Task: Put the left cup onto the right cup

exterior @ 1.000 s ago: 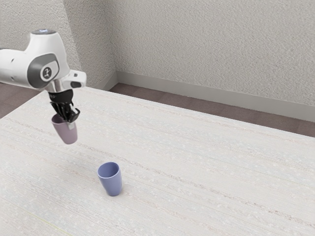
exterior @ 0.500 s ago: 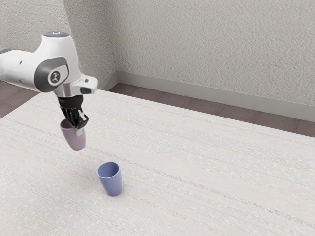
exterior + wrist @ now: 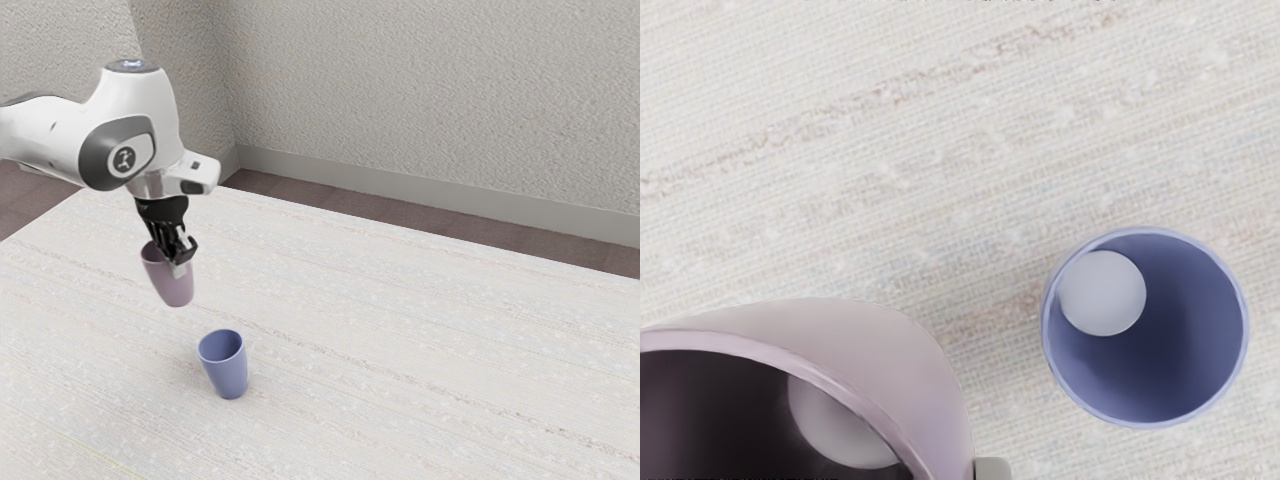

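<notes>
A mauve cup [image 3: 170, 279] hangs in the air above the table, held by its rim in my black gripper [image 3: 177, 252], which is shut on it. In the wrist view the mauve cup [image 3: 840, 370] looms large right under my hand, its pale inner base visible. A blue cup [image 3: 223, 363] stands upright on the table, lower than the held cup and toward the exterior view's right of it. From the wrist, the blue cup [image 3: 1145, 325] opens upward beside the held one, a short gap between them.
The pale wood-grain table [image 3: 420, 330] stretches wide toward the exterior view's right. A grey textured wall [image 3: 420, 90] with a baseboard runs behind it, and brown floor [image 3: 420, 215] shows past the table's far edge.
My arm has carried the mauve cup toward the exterior view's right and slightly down, closing in on the blue cup. The blue cup has stayed put.
</notes>
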